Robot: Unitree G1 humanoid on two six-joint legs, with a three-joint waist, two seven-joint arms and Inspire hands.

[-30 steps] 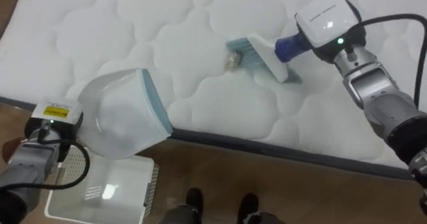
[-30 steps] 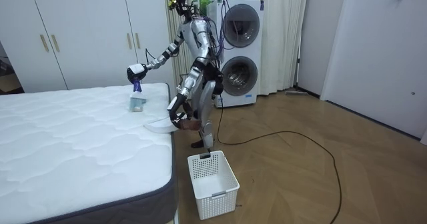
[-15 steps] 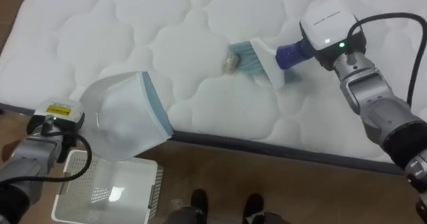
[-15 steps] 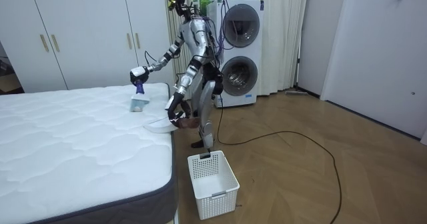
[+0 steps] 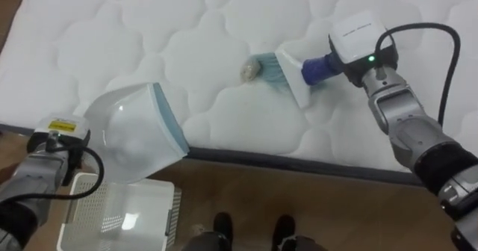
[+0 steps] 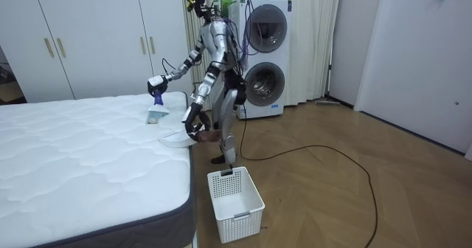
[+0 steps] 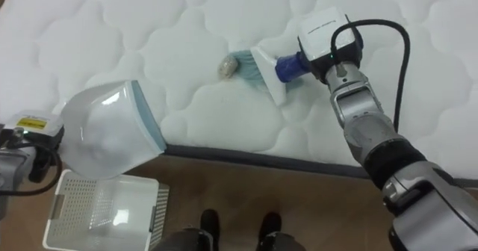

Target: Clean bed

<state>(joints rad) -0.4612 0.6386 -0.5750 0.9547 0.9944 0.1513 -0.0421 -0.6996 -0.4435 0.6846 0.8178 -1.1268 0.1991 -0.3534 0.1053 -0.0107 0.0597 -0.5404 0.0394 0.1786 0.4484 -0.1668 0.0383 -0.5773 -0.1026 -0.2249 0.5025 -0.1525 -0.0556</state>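
On the white quilted mattress [image 5: 149,34] lies a small pale crumpled scrap [image 5: 247,71]. A brush [image 5: 287,72] with teal bristles, a white body and a blue handle rests beside it, bristles touching the scrap's right side. My right hand [image 5: 358,45] is shut on the blue handle. My left hand [image 5: 56,131] holds a translucent white dustpan [image 5: 138,131] with a teal lip at the mattress's near edge, well left of the scrap. In the room view I stand at the bed's corner, right hand [image 6: 155,83] over the mattress.
A white slatted basket [image 5: 123,217] stands on the wooden floor below the dustpan, by my feet. The mattress's dark side edge [image 5: 299,165] runs across the front. Stacked washing machines [image 6: 264,56] and wardrobes [image 6: 88,34] stand behind me.
The brush has pushed the scrap a little leftwards across the mattress and its handle has swung more level. The dustpan stays at the near edge.
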